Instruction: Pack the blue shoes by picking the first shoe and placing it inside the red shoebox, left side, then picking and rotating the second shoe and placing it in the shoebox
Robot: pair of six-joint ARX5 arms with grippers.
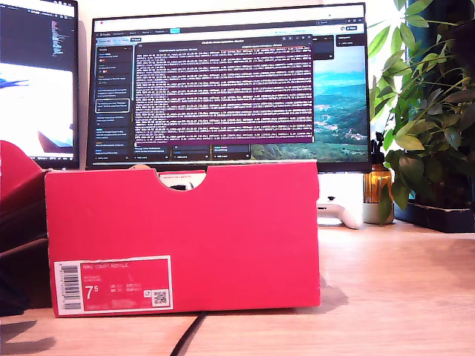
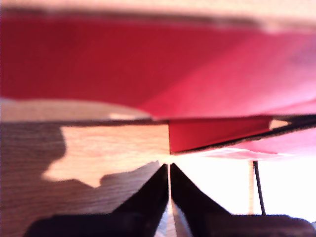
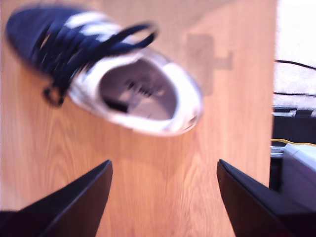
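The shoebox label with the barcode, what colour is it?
Red, with a white border, pale print and a black barcode, on the red shoebox; the label shows best in the exterior view.

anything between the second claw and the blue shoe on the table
Nothing: in the second wrist view only bare wooden table lies between my open second claw and the blue shoe.

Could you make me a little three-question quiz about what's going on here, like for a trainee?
1. True or false: my first gripper is wide open.
2. What lies on the wooden table ahead of my second gripper? A) a cup B) a blue shoe C) a book
3. What number is printed on the red shoebox label?

Key: 1 false, it is shut; 2 B; 3 7.5.
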